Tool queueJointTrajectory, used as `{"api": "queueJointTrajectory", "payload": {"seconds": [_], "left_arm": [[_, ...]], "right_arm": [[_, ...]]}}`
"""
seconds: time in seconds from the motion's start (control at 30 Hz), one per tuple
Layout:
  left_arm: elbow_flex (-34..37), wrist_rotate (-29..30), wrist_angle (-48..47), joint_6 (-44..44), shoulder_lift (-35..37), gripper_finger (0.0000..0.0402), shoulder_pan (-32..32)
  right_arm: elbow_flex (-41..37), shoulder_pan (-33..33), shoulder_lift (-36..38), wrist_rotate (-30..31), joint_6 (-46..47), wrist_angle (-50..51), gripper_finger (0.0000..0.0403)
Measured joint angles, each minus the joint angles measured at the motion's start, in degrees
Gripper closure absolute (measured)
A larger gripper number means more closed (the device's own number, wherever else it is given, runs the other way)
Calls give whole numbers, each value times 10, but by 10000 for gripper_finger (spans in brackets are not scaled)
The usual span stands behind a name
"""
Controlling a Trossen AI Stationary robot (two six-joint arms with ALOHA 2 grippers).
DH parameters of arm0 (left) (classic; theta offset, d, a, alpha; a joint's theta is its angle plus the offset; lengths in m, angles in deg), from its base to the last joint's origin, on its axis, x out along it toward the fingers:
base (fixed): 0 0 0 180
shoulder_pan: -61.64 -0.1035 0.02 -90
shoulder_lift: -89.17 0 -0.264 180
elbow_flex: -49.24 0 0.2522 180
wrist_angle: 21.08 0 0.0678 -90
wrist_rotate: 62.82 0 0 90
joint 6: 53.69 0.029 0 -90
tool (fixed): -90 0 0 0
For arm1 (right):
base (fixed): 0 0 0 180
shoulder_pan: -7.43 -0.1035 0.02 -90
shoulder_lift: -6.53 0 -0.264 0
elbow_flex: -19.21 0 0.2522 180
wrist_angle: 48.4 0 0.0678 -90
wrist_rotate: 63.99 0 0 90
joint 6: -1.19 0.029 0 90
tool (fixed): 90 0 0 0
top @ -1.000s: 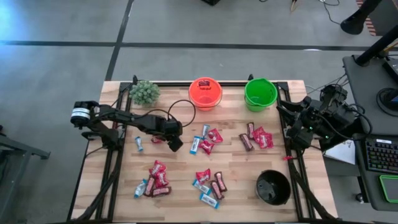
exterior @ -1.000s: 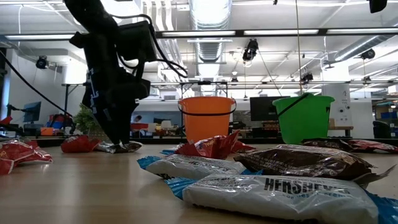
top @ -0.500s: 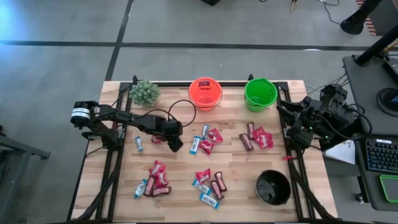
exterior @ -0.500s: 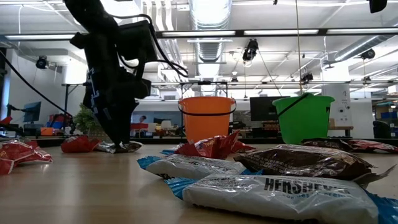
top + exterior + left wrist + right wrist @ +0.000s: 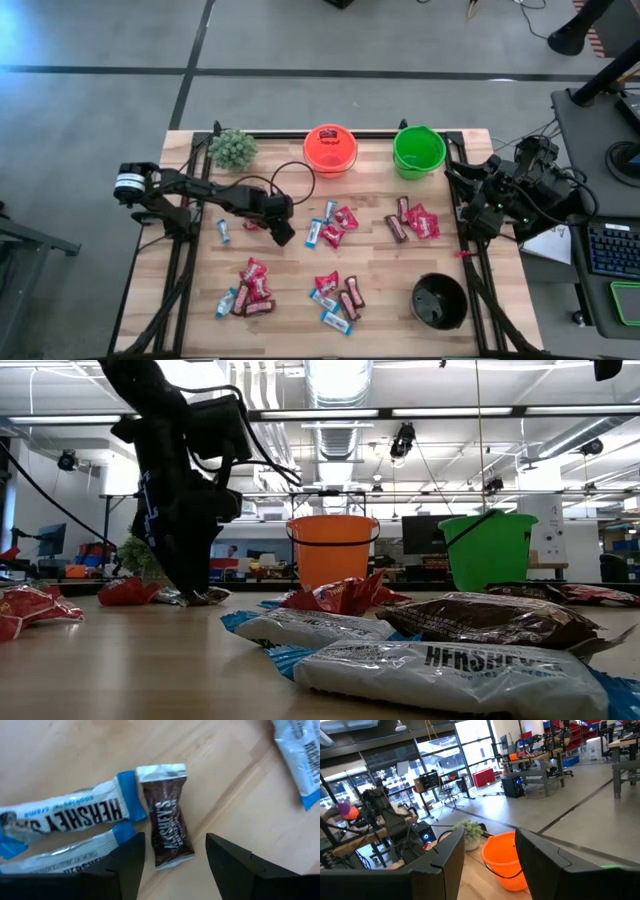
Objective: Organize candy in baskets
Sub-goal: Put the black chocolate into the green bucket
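Note:
A dark brown bar (image 5: 167, 827) lies flat on the wooden table, beside two blue-and-white bars (image 5: 70, 817). My left gripper (image 5: 175, 840) points down over it, open, one finger on each side of the bar's near end, apart from it; in the high view it is left of centre (image 5: 284, 234). More candy lies in clusters (image 5: 335, 222), (image 5: 412, 221), (image 5: 250, 287), (image 5: 337, 297). The orange basket (image 5: 330, 149) and green basket (image 5: 419, 150) stand at the far edge, the black basket (image 5: 439, 301) near right. My right gripper (image 5: 487, 865) waits open, level, at the table's right edge (image 5: 480, 205).
A small bushy potted plant (image 5: 233, 148) stands at the far left corner. A red packet (image 5: 250, 225) and a blue-and-white bar (image 5: 223, 231) lie left of my left gripper. A black cable (image 5: 290, 170) loops over the table near the orange basket.

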Motion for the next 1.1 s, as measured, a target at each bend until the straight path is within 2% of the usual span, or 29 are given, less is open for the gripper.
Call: {"api": "queueJointTrajectory", "payload": {"seconds": [0.2, 0.4, 0.53, 0.8, 1.1], "left_arm": [[16, 2, 1, -20, -8, 213, 0], [8, 10, 28, -17, -38, 235, 0], [3, 10, 30, -1, -42, 266, -1], [3, -1, 25, -1, -39, 388, -1], [8, -13, 13, 0, 5, 400, 0]], "right_arm": [[0, 0, 0, 0, 0, 0, 236], [0, 0, 0, 0, 0, 0, 236], [0, 0, 0, 0, 0, 0, 236], [0, 0, 0, 0, 0, 0, 236], [0, 0, 0, 0, -5, 0, 236]]}}
